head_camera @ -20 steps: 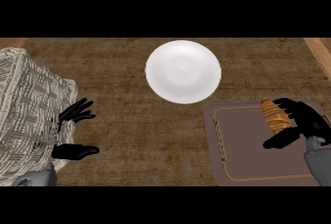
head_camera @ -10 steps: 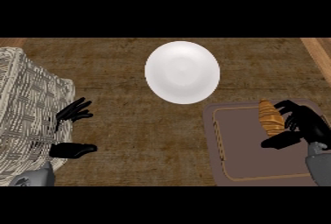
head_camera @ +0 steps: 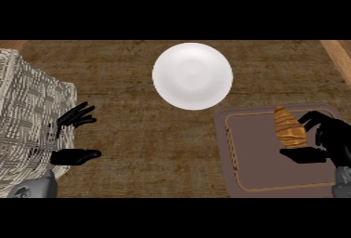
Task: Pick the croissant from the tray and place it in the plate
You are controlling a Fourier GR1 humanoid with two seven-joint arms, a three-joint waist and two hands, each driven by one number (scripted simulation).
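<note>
Standing next to this rig, and honestly the job is barely underway. The croissant [head_camera: 290, 128] sits on the tray [head_camera: 260, 172], up near its far edge on the right side of the table [head_camera: 137, 139], lying lengthwise with one tip pointing away from the robot. The right robot hand [head_camera: 322, 139] is right beside it: fingers arc over on the croissant's right, thumb pokes in under its near end. Looks to me like it's curling in around the pastry, but I can't see a proper clamp yet. The fingers are spread apart and I can't tell whether they touch it at all, so I'd call it a grab in progress, not a grab.

The plate [head_camera: 192, 76] is white, bare, and sits well apart from the tray, further back and to the left. Nothing on it.

The left robot hand [head_camera: 75, 139] is parked over by the wicker basket [head_camera: 27, 130] at the left edge, fingers spread, thumb out, holding nothing. It's just resting there.

So the scoreboard as I read it: nothing is done so far. Left to go is pretty much everything: close on the croissant, lift it off the tray, carry it up and left over the table, set it on the plate, let go.
</note>
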